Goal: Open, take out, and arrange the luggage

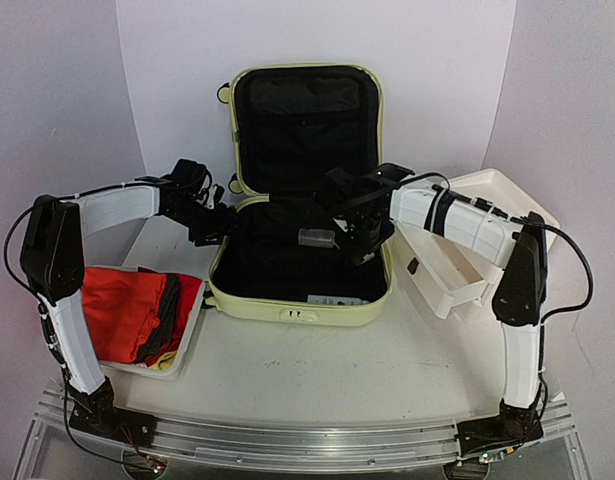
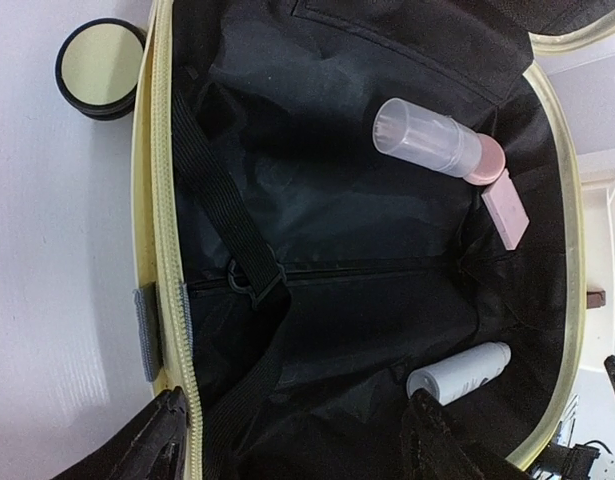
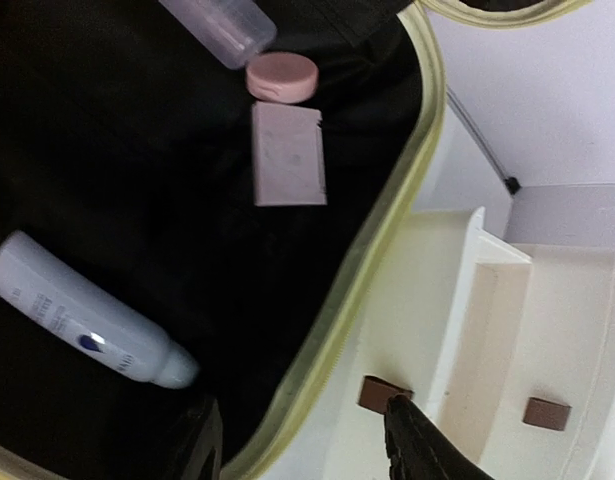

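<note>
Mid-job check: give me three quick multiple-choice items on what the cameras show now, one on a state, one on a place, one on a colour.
1. The luggage is:
A. zipped shut
B. open, its lid standing upright
C. open, its lid lying flat

2. The orange cloth lies:
A. inside the luggage
B. in the white basket
C. draped over the right arm

3. The small flat box inside the luggage is:
A. pink
B. blue
C. green

Answers:
1 B: the top view shows the black-lined lid upright at the back.
2 B: the cloth fills the basket to the left of the luggage.
3 A: both wrist views show it pale pink against the black lining.
</note>
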